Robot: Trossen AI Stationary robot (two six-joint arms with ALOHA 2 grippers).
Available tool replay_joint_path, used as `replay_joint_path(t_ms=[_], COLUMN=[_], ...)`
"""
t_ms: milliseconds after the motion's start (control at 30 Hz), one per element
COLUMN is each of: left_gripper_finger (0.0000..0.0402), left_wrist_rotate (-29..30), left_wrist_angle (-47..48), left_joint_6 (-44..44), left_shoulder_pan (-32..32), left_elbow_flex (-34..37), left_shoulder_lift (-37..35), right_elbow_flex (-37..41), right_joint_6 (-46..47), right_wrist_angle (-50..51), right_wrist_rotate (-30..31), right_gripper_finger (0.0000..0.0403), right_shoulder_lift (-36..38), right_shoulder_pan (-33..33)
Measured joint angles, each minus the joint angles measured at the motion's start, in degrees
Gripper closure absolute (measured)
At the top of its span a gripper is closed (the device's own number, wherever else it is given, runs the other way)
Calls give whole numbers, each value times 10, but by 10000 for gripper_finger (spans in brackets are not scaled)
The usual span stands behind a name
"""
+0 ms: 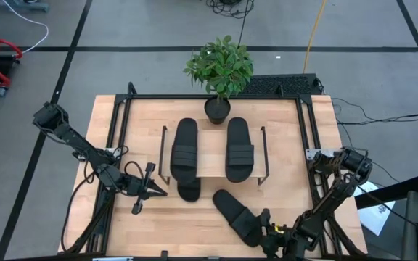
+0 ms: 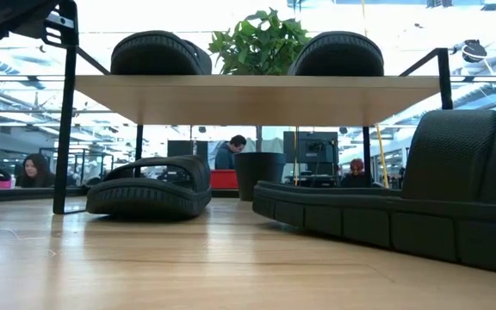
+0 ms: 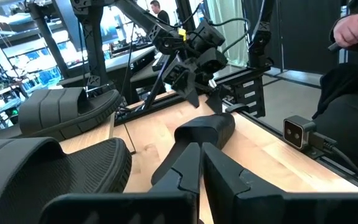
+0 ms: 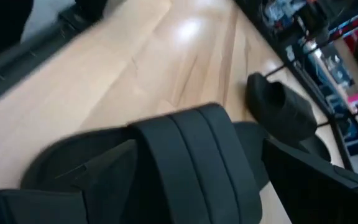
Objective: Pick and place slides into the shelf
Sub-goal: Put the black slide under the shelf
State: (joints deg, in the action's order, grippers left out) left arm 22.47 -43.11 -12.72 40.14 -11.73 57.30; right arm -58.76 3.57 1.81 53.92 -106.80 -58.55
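Observation:
Two black slides (image 1: 185, 148) (image 1: 239, 148) lie side by side on the shelf's wood top board (image 1: 212, 156). A third slide (image 1: 189, 191) rests on the table under the board, its near end sticking out. The fourth slide (image 1: 234, 212) lies flat on the table near the front edge, at a slant. My right gripper (image 1: 265, 223) is open over that slide's near end, and in the right wrist view its fingers (image 4: 309, 180) stand on either side of the ribbed strap (image 4: 191, 155). My left gripper (image 1: 162, 191) is shut and holds nothing, left of the third slide. My right gripper straddles the fourth slide at its ribbed strap (image 4: 166, 149), coming from the table's near right side, fingers across the slide. The slide lies flat on its sole on the table (image 2: 360, 220). Whether the fingers touch it, I cannot tell.
A potted plant (image 1: 220, 72) stands at the shelf's far edge. Thin black wire side frames (image 1: 163, 156) (image 1: 263, 156) flank the shelf. Black rails border the table left and right. Bare tabletop (image 1: 187, 228) lies near the front edge. People show in the room beyond.

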Motion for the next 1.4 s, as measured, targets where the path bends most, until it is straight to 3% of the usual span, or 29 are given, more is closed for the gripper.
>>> replay_joint_path(t_ms=[233, 600, 700, 833, 1033, 1100, 1233, 1400], left_gripper_finger=[400, 378, 378, 378, 378, 378, 378, 378], left_wrist_rotate=[0, 0, 1, 1, 1, 1, 1, 1], left_wrist_angle=[0, 0, 0, 0, 0, 0, 0, -2], left_joint_6=[2, -8, -12, -12, -11, -11, -7, -6], left_shoulder_pan=[0, 0, 0, 0, 0, 0, 0, 0], left_elbow_flex=[0, 0, 0, 0, 0, 0, 0, 0], left_shoulder_lift=[0, 0, 0, 0, 0, 0, 0, 0], right_elbow_flex=[0, 0, 0, -2, -1, -1, -16, -67], right_joint_6=[3, 0, 6, 73, 109, 100, 106, 141], right_wrist_angle=[38, 61, 60, 53, 50, 52, 78, 147], right_wrist_rotate=[-29, -18, -72, -105, -116, -92, -25, 6], right_gripper_finger=[66, 67, 81, 141, 313, 369, 391, 398], right_shoulder_lift=[0, -8, -20, -38, -42, -42, -46, -45], right_shoulder_pan=[23, 53, 67, 79, 77, 69, 51, 51])
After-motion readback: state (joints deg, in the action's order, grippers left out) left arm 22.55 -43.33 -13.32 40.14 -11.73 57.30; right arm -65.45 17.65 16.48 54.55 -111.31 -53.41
